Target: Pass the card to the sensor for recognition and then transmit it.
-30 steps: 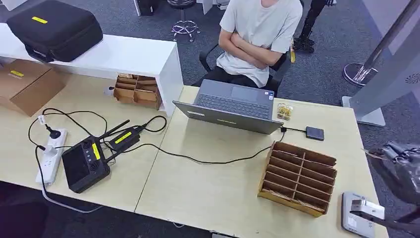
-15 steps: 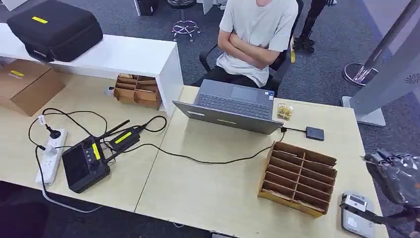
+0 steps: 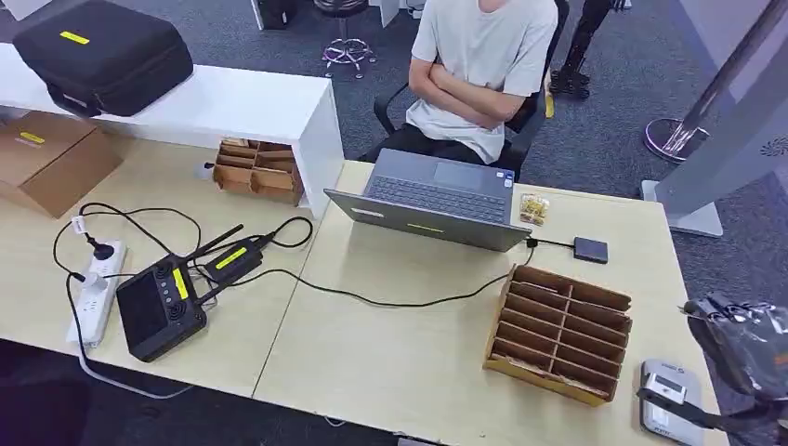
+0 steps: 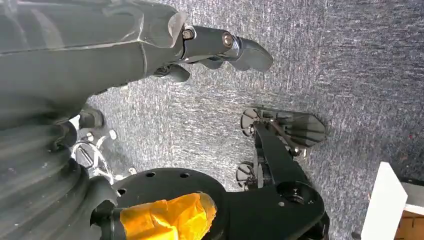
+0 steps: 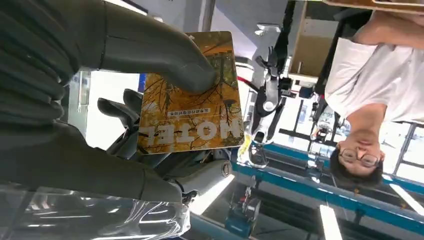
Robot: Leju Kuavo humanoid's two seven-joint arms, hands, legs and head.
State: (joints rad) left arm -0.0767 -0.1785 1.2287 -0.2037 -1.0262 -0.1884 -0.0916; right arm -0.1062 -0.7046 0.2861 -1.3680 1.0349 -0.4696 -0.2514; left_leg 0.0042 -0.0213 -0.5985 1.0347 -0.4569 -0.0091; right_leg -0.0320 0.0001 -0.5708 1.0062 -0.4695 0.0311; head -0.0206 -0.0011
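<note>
Head view: at 4 o'clock on the tabletop (image 3: 390, 353) we see the grey card sensor (image 3: 671, 409), just right of the cardboard slot organizer (image 3: 560, 333). Our right hand (image 3: 753, 348) hangs beside the tabletop's right edge, above the sensor.

Left wrist view: our left hand (image 4: 150, 47) hangs over grey carpet (image 4: 350, 60), fingers (image 4: 245, 50) slightly curled, gripping nothing.

Right wrist view: thumb and fingers are clamped on the orange hotel card (image 5: 192, 100).

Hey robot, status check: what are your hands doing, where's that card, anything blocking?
Right hand holds the hotel card, above the sensor at the table's edge. Left hand hangs over carpet, holding nothing. Nothing between card and sensor.
</note>
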